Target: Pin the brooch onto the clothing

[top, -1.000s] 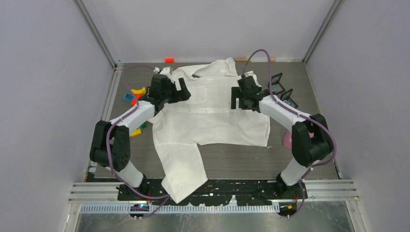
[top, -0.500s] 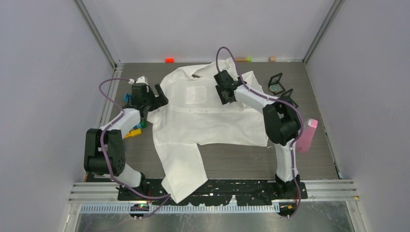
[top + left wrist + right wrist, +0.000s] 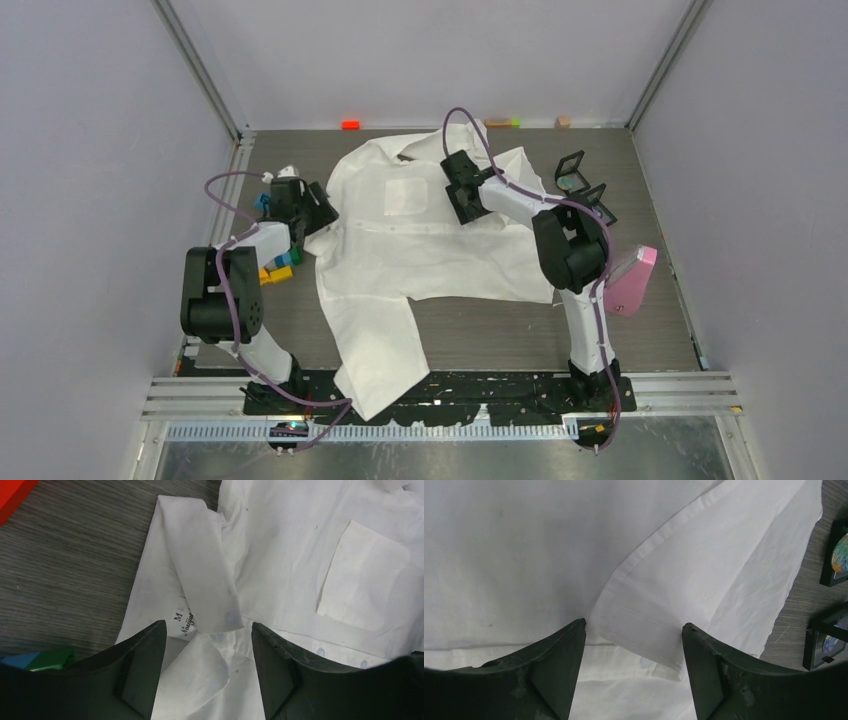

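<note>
two end effectors (image 3: pixel 207 624) (image 3: pixel 634 622) spread, one shirt (image 3: pixel 430 250)

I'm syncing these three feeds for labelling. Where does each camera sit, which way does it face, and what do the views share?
Top external: above, behind the bases, facing down at table and shirt; both arms, left tool, right tool show.
Left wrist: on the left arm, facing down at collar and chest pocket; its fingers show.
Right wrist: on the right arm, facing down at a shirt fold beside black frames; its fingers show.
Shared: all see the shirt.
</note>
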You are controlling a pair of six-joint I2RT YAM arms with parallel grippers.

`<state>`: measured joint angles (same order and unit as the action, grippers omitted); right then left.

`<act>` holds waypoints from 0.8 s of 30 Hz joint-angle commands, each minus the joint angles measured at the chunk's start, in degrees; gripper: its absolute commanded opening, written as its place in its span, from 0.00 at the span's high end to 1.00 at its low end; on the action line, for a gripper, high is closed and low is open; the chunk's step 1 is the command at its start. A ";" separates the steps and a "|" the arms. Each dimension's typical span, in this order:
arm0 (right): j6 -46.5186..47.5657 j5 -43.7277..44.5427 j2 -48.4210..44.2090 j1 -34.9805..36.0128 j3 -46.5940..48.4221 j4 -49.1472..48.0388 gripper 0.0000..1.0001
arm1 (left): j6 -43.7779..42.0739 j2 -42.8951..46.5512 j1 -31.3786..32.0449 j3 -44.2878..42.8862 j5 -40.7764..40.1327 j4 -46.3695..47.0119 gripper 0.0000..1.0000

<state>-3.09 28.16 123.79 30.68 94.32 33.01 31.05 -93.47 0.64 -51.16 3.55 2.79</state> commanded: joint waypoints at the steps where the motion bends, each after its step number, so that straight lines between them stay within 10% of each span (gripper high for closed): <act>1: 0.39 -0.64 1.02 0.17 2.80 0.62 0.27 | -0.43 -1.77 -0.25 -1.50 -1.06 2.37 0.35; 8: 0.28 3.33 1.66 0.17 3.67 1.11 0.55 | -1.43 -5.69 -0.38 -4.27 -0.74 0.96 0.64; 16: -4.58 10.12 -3.96 -0.13 2.41 1.19 0.88 | -0.57 -9.36 -3.48 -8.01 1.83 -2.57 0.68; 24: -18.38 6.46 -14.10 -6.88 -5.10 1.70 0.98 | -0.03 -9.82 -7.40 -7.90 4.22 -6.12 0.75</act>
<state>-12.32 35.62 118.43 28.27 92.29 35.18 31.07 -103.35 -5.04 -57.84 6.15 -1.54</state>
